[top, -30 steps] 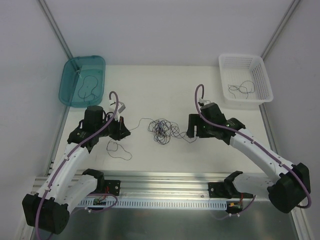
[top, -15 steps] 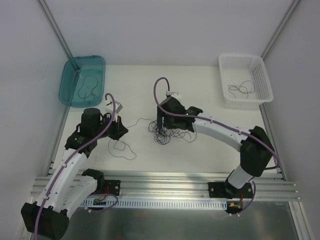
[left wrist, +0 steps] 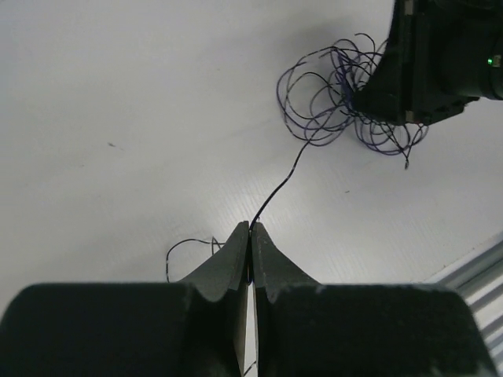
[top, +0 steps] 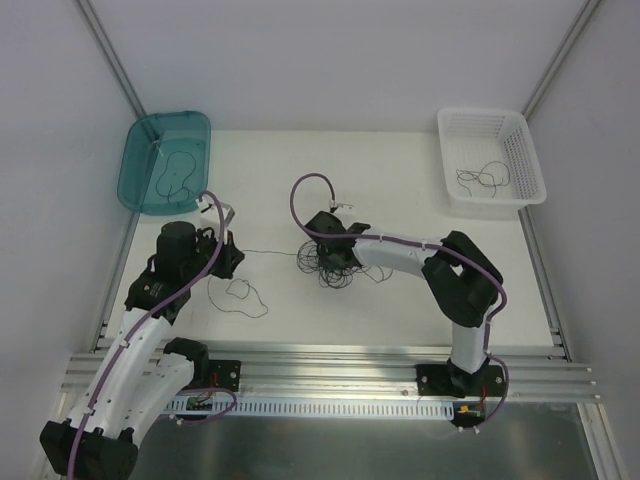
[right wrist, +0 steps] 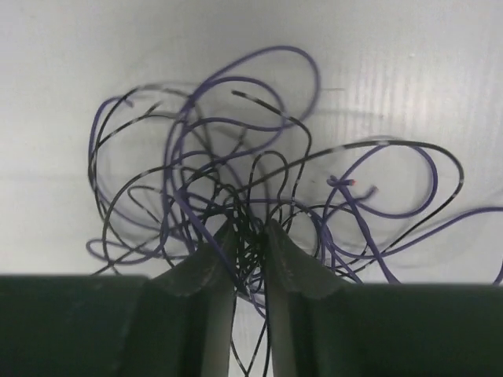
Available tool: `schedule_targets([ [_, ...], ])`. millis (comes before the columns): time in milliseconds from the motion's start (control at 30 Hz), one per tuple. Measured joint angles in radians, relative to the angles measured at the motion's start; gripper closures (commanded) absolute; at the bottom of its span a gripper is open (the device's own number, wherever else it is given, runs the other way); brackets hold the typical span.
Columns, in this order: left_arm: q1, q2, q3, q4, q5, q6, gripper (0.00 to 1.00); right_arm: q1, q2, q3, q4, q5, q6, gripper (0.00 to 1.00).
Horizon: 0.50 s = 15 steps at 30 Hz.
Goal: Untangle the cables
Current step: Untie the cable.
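The cables [top: 338,270] lie as a dark purple-black tangle of thin loops at the table's middle. My right gripper [top: 327,260] presses down into the tangle. In the right wrist view its jaws [right wrist: 250,229] are closing on a knot of strands at the core of the cables [right wrist: 236,141]. My left gripper [top: 229,257] stands to the left, shut on one thin strand [top: 270,252]. That strand runs straight to the tangle. In the left wrist view the strand [left wrist: 279,184] leaves the closed left gripper [left wrist: 250,229] toward the cables [left wrist: 322,110].
The loose tail of the held strand lies on the table below the left gripper. A teal bin [top: 140,180] at the back left holds a cable. A white basket [top: 525,160] at the back right holds another. An aluminium rail [top: 330,365] runs along the near edge.
The right arm swung left across the table onto the tangle, and its jaws are closing on the strands. The left gripper drew slightly back to the left, and its strand now runs straight.
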Motion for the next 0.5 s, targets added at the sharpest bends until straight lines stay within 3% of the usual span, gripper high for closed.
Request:
schedule_targets([
  [33, 0.000, -0.008, -0.004, -0.001, -0.028, -0.003, 1.00, -0.003, -0.005, -0.011, 0.010, 0.001, 0.000, 0.88],
  [133, 0.003, -0.020, -0.014, -0.005, -0.096, -0.019, 1.00, -0.022, -0.056, -0.071, 0.029, 0.004, -0.014, 0.99],
  [367, 0.058, 0.000, -0.024, -0.012, -0.175, -0.075, 1.00, -0.145, -0.371, -0.240, 0.055, -0.001, -0.098, 0.99],
  [500, 0.119, 0.010, -0.024, -0.012, -0.252, -0.087, 1.00, -0.330, -0.578, -0.350, -0.009, 0.040, -0.192, 0.99],
])
